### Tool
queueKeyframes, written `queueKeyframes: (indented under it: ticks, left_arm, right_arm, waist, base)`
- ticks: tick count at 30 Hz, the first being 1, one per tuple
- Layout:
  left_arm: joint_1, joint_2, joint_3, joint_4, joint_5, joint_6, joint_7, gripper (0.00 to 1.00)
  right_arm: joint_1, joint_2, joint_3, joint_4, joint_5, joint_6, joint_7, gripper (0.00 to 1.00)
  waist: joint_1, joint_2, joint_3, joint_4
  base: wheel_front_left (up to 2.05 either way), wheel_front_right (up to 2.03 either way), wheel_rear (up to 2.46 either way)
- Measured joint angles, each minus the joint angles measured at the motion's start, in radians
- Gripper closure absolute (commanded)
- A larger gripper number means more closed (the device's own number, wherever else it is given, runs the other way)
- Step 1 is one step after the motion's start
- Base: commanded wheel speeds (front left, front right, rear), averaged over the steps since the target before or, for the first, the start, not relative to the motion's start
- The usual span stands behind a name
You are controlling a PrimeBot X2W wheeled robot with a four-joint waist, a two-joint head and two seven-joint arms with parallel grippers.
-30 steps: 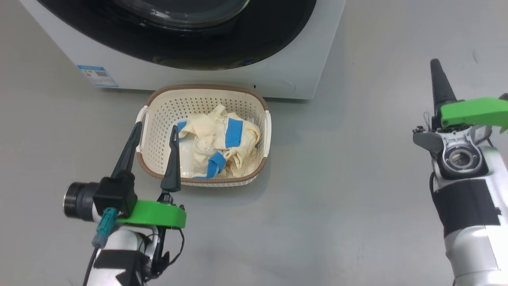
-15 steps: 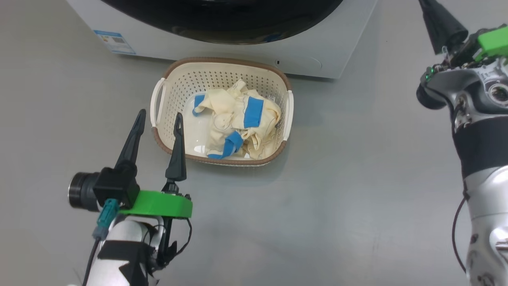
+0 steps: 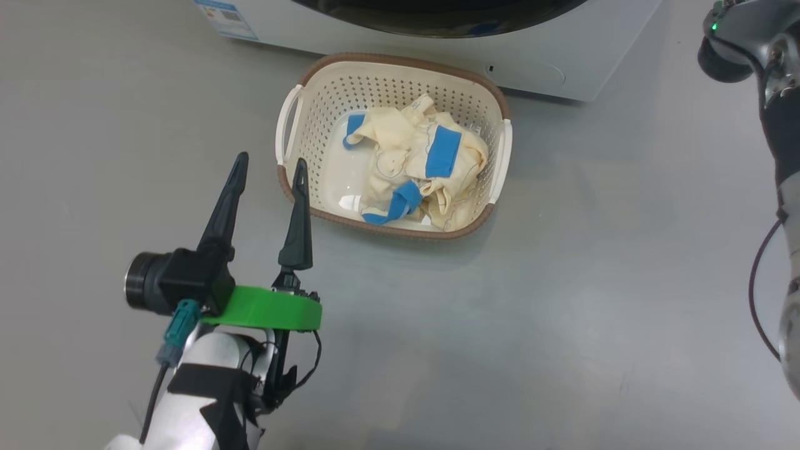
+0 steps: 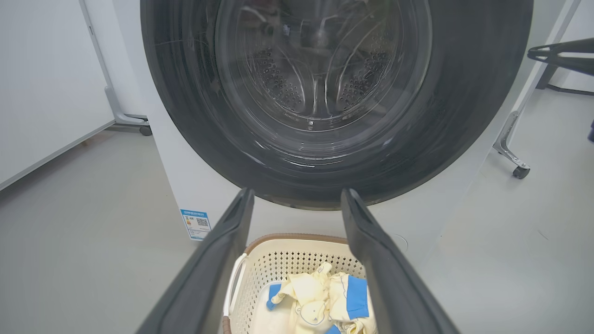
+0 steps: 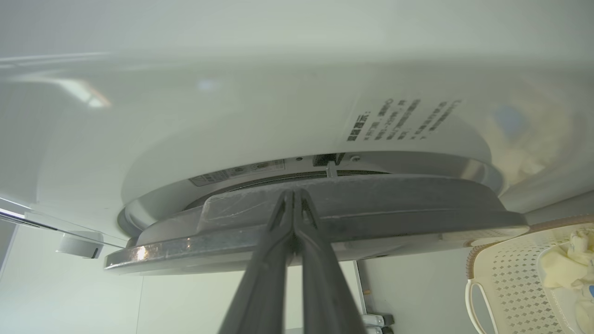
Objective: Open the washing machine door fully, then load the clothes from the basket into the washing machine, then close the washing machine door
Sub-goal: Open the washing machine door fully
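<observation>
There is one washing machine (image 3: pixel 600 50), one washing machine door (image 4: pixel 334 88), one basket (image 3: pixel 387 87) and one bundle of clothes (image 3: pixel 419 165), with two grippers at work. The basket stands on the grey floor (image 3: pixel 562 281) just on the near side of the machine's white front. It has two white side handles, and the cream-yellow, blue-patched clothes are heaped inside it, towards its right half.

The left gripper (image 3: pixel 270 160) is at the basket's near-left corner with its two dark fingers spread wide apart and nothing between them. In the head view its right fingertip overlaps the brown rim.

The right gripper (image 5: pixel 293 192) has its fingers pressed together, holding nothing.

The head view shows only the machine's bottom strip, part of the blue-white sticker (image 3: pixel 225 9) and the right forearm (image 3: pixel 778 100) at the far right. The left wrist view gives the door face-on: a glossy black rim with the dimpled steel drum seen through the glass, the whole sticker at the lower left, and a castor leg (image 4: pixel 519 171) to the right. The right wrist view gives the door edge-on, with the closed fingertips at its grey rim; whether they touch it cannot be told. A dark slit separates the rim from the metal ring behind it, and printed text (image 5: pixel 403 118) marks the white panel.
</observation>
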Motion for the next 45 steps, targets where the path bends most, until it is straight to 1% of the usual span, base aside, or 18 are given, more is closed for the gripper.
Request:
queueKeyframes:
  ticks: [6,15,18,26,31,33,45]
  left_arm:
    - [-0.021,-0.001,-0.024,-0.005,-0.001,0.01,-0.003,0.0]
    - [-0.037,-0.001,-0.041,-0.017,-0.011,0.027,-0.003,0.0]
    - [-0.038,-0.002,-0.043,-0.021,-0.015,0.034,-0.003,0.0]
    - [-0.043,-0.002,-0.043,-0.026,-0.021,0.036,-0.003,0.0]
    - [-0.043,-0.002,-0.046,-0.026,-0.021,0.036,-0.003,0.0]
    - [-0.043,-0.002,-0.049,-0.026,-0.021,0.043,-0.003,0.0]
    - [-0.043,-0.002,-0.049,-0.027,-0.021,0.044,-0.003,0.0]
  right_arm:
    - [-0.089,-0.024,0.016,0.114,-0.025,0.0,0.021,1.0]
    - [-0.139,-0.043,0.021,0.179,-0.027,0.0,0.05,1.0]
    - [-0.139,-0.044,0.029,0.179,-0.028,0.0,0.073,1.0]
    - [-0.132,-0.067,0.049,0.148,-0.037,-0.002,0.159,1.0]
    - [-0.111,-0.07,0.05,0.125,-0.036,-0.003,0.162,1.0]
    - [-0.11,-0.069,0.05,0.119,-0.036,-0.003,0.162,1.0]
    - [-0.09,-0.02,0.066,0.055,-0.035,-0.003,0.204,1.0]
  waist:
    - [0.0,0.0,0.033,0.034]
    - [-0.0001,0.0,0.064,0.062]
    - [-0.0001,0.0,0.066,0.063]
    - [-0.0001,0.0,0.067,0.065]
    - [-0.0002,0.0,0.061,0.069]
    - [0.0,0.0,0.06,0.072]
    - [-0.0002,0.0001,0.066,0.066]
  base:
    - [0.0,0.0,0.0]
    - [0.0,0.0,0.0]
    - [0.0,0.0,0.0]
    - [0.0,0.0,0.0]
    - [0.0,0.0,0.0]
    - [0.0,0.0,0.0]
    - [0.0,0.0,0.0]
